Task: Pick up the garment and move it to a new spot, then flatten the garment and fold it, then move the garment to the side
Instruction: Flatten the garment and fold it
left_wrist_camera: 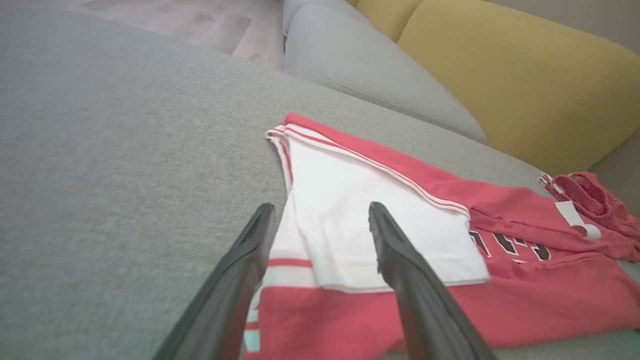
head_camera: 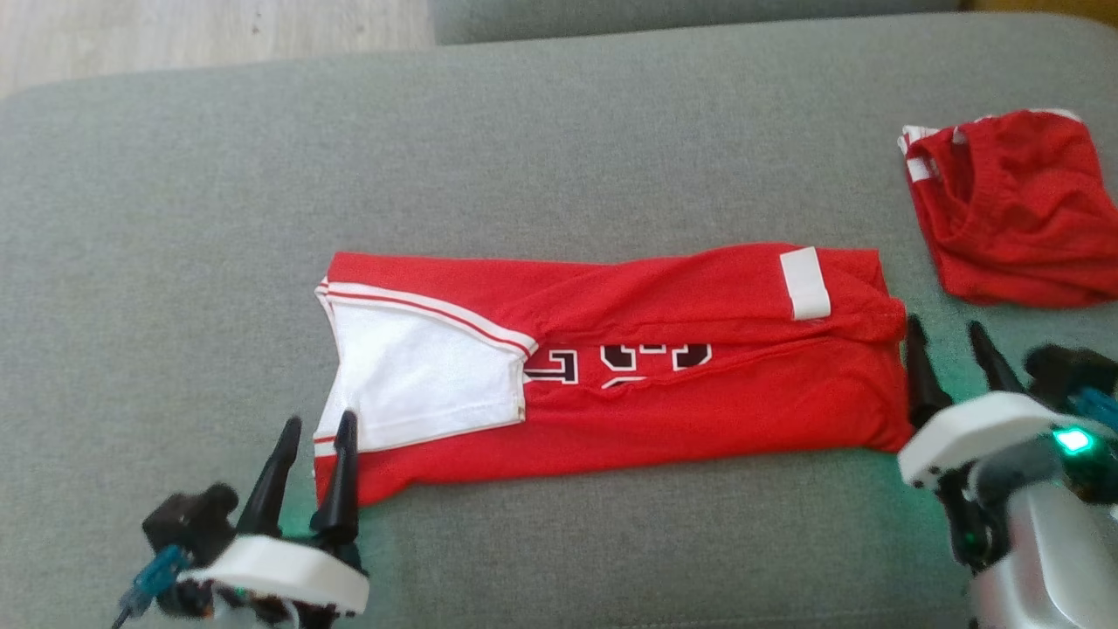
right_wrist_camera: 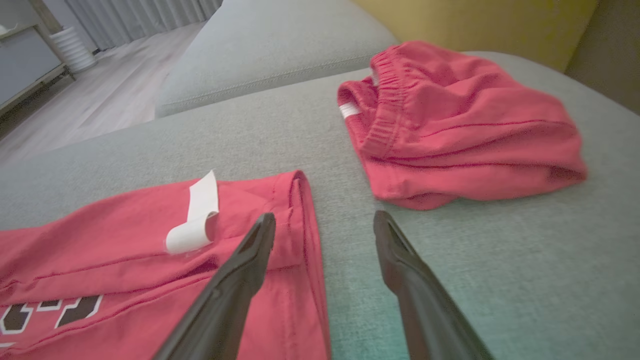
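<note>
Garment (head_camera: pixel 699 393) flat | left hand (head_camera: pixel 320 419) at white end | right hand (head_camera: pixel 943 323) opposite

Crumpled red shorts (right_wrist_camera: pixel 465 125) lie on the grey cushion (right_wrist_camera: pixel 525 260) ahead and right of my right gripper (right_wrist_camera: pixel 325 216), near it; a yellow backrest (right_wrist_camera: pixel 475 20) rises beyond them.

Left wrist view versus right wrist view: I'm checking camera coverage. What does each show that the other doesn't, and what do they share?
Left wrist view's own: the open left gripper over the white sleeve. Right wrist view's own: the open right gripper and distant curtains. Shared: the red jersey, its white tag, the red shorts and the grey sofa seat.
</note>
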You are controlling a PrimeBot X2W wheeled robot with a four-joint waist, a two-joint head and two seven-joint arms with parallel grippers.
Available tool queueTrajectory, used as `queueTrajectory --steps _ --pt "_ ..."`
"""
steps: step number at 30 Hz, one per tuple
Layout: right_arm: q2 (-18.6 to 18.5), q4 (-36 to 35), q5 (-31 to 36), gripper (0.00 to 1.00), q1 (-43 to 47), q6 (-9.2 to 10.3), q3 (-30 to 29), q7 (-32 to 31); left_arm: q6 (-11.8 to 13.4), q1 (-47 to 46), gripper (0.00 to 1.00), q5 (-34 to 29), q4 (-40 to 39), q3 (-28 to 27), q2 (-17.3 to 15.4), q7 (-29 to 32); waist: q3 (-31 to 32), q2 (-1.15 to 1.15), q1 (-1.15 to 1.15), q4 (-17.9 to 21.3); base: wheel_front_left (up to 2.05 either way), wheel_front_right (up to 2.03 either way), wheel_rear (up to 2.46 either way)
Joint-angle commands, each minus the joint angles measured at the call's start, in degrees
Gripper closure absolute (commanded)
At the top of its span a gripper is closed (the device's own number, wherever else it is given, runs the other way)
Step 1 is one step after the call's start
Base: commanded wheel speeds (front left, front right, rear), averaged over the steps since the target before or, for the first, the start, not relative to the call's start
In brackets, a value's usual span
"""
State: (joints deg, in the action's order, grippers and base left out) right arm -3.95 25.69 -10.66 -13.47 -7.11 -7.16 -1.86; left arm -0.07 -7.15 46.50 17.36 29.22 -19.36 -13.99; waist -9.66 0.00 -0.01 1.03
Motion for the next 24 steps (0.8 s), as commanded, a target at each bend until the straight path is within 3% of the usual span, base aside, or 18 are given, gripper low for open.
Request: queueTrajectory --steps 1,14,24 --pt "0.37 -3.06 0.31 0.00 0.04 -0.37 -0.29 1.24 0.55 -0.31 0.00 -0.41 -1.03 -3.80 -0.28 -0.91 1.13 0.00 0.01 -0.49 0.00 0.00 0.00" --pt "0.99 -6.32 2.87 0.00 1.22 -0.37 -5.26 -3.29 3.47 5.79 0.00 -8.34 -6.17 -15.39 4.25 -1.00 4.21 0.00 0.01 -4.74 0.00 0.00 0.00" --pt "0.99 2.97 7.06 0.00 -2.15 -0.37 -10.28 -5.45 4.03 9.45 0.00 -11.33 -9.18 -19.78 5.56 -1.00 4.01 0.00 0.01 -10.77 0.00 0.00 0.00"
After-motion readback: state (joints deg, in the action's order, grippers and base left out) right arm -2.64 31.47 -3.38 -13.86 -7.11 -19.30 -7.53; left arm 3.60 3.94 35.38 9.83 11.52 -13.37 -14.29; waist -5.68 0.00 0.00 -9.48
